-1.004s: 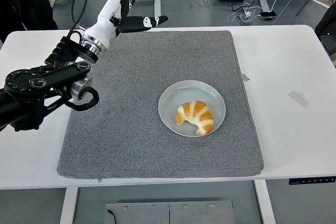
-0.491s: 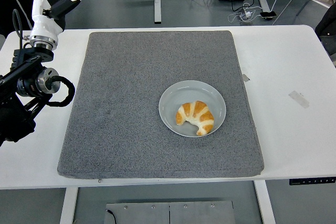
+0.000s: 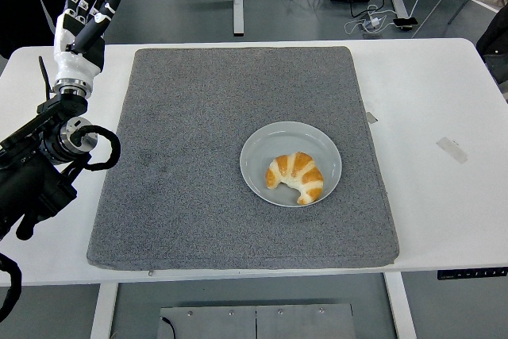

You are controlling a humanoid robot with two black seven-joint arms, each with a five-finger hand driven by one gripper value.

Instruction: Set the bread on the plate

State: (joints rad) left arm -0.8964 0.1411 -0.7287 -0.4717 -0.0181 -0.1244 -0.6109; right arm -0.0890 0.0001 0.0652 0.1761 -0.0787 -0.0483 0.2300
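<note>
Head view | we saw bread (image 3: 295, 178) resting on plate (image 3: 262, 142) | left hand (image 3: 80, 28) raised, fingers extended, holding nothing

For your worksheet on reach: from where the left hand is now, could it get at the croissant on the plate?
Probably yes. The left hand is raised at the table's far left, fingers open, and only bare grey mat lies between it and the croissant on the plate.

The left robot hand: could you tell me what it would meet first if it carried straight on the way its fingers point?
Probably nothing: the left robot hand points up and away past the table's far left corner, toward open floor; depth is uncertain.
</note>
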